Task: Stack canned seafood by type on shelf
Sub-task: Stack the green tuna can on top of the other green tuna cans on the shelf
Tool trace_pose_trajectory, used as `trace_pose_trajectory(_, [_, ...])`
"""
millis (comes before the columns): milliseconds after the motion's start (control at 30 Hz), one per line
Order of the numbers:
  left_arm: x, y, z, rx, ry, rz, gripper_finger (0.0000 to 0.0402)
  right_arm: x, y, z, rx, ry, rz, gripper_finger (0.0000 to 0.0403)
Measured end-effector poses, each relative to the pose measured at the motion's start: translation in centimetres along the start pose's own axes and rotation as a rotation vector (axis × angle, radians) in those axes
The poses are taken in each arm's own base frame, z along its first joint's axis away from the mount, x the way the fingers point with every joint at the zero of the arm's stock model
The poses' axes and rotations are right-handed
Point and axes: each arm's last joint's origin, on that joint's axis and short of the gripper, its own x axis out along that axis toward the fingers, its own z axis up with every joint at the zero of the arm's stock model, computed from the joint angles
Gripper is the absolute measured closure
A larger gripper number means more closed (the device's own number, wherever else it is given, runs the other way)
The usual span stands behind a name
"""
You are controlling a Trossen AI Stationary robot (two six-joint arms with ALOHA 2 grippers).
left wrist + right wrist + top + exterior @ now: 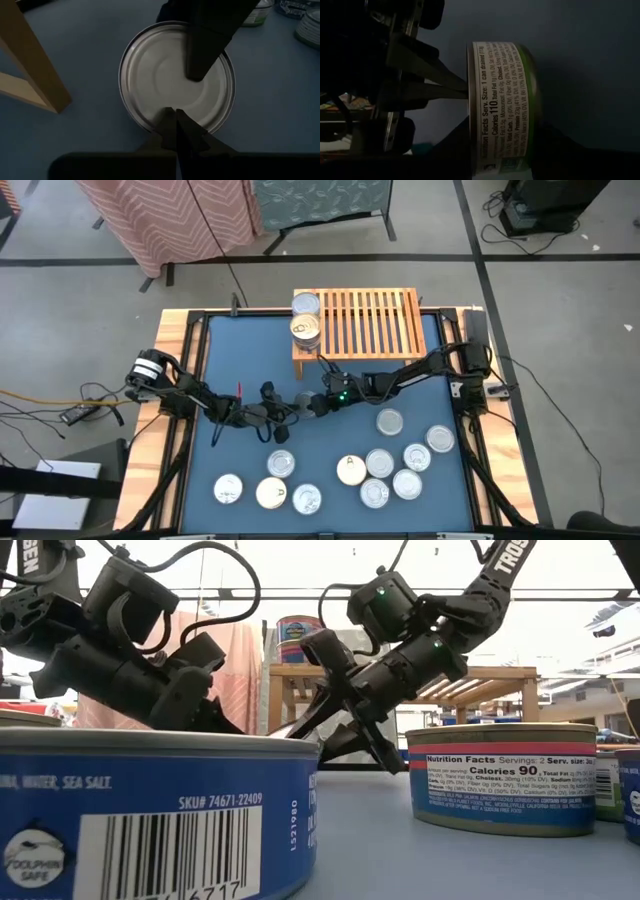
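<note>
– one tin sits between the jaws: the green-label tin (165, 75), silver on top. the right gripper (308, 404) is clamped on it, one finger across the lid and the other against the side.
– and the other arm?
– the left gripper (175, 120) has its jaws pressed together, and the joined tips touch the lid of that same tin, opposite the right one's jaws.
– what is close by?
– just past both sets of jaws stands a leg of the shelf (370, 320), with blue table (230, 360) between. nothing lies in that gap.
– anything on the shelf?
– three tins at the end nearest the jaws: a gold-topped stack of two at the front edge, one silver tin (306, 304) touching it behind. the other slats are bare.
– and the loose ones?
– all on the far side of the jaws from the shelf. four below the left gripper, the nearest at (281, 464); seven bunched below the right arm, the nearest at (390, 421). eleven loose, mostly silver, two cream-topped. fifteen tins as far as i can count.
</note>
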Motion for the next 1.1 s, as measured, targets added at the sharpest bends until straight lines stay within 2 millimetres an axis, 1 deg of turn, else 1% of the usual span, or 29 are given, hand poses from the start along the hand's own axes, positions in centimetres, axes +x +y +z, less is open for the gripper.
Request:
trace_pose_trajectory(100, [-0.3,0.0,0.7,-0.033,-0.024,-0.013,0.0398,-0.2,0.2,0.0,-0.010,0.003,0.005,0.0283])
trace_pose_trajectory(200, [-1.0,0.2,1.7,-0.073,-0.049,-0.023,0.0395,-0.9,0.8,0.1,-0.030,0.003,0.005,0.0283])
trace_pose_trajectory(300, [-1.8,1.0,3.1,-0.160,-0.109,-0.012,0.0395,-2.0,1.6,0.5,-0.045,-0.012,0.008,0.0283])
trace_pose_trajectory(467, [-3.3,2.8,4.4,-0.284,-0.187,-0.002,0.0394,-3.7,2.5,0.5,-0.045,-0.011,-0.032,0.0283])
trace_pose_trajectory(567, [-4.3,3.2,5.0,-0.312,-0.230,-0.037,0.0393,-4.8,3.7,0.7,-0.050,-0.027,0.009,0.0283])
trace_pose_trajectory(633, [-4.8,3.4,4.9,-0.314,-0.241,-0.044,0.0393,-5.6,4.9,1.0,-0.076,-0.041,0.050,0.0283])
trace_pose_trajectory(733, [-5.2,3.6,4.9,-0.324,-0.262,-0.052,0.0393,-7.3,7.3,1.7,-0.194,-0.059,0.114,0.0283])
trace_pose_trajectory(800, [-5.3,3.7,4.7,-0.333,-0.265,-0.054,0.0393,-9.0,9.2,2.8,-0.277,-0.088,0.124,0.0283])
trace_pose_trajectory(900, [-5.4,3.8,4.6,-0.354,-0.279,-0.062,0.0393,-11.4,11.1,4.6,-0.412,-0.127,0.010,0.0283])
trace_pose_trajectory(967, [-5.4,3.8,4.7,-0.364,-0.286,-0.066,0.0393,-12.8,11.9,5.9,-0.528,-0.157,-0.113,0.0283])
trace_pose_trajectory(1100, [-5.4,4.2,5.2,-0.393,-0.328,-0.059,0.0393,-16.4,14.2,8.9,-0.784,-0.291,-0.331,0.0283])
